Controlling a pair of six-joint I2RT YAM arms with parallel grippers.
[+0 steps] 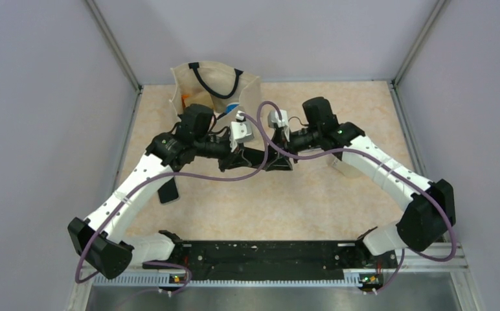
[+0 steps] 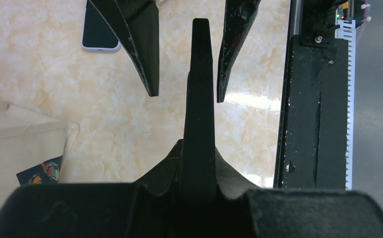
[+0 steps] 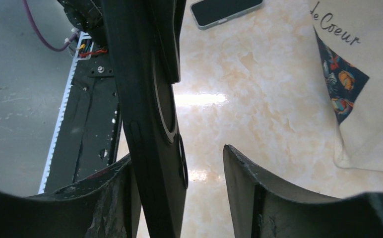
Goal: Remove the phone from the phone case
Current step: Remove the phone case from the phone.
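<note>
**A:** Above the middle of the table, who has the case?

**B:** The left gripper is clamped on the case. It's a thin, matte black slab seen edge-on and held clear of the tabletop.

**A:** And the right gripper?

**B:** Its jaws stand apart around the case's other end. One scuffed black finger lies close against the case, and the other leaves a gap.

**A:** Where's the phone?

**B:** It lies flat on the glossy, cream marbled surface beside the left arm. The screen is dark and the rim pale and rounded. It's well apart from both grippers, with bare tabletop around it.

**A:** What's at the edges?

**B:** A soft cream cloth bag with black handles sits at the back. A black rail runs along the near edge.
</note>
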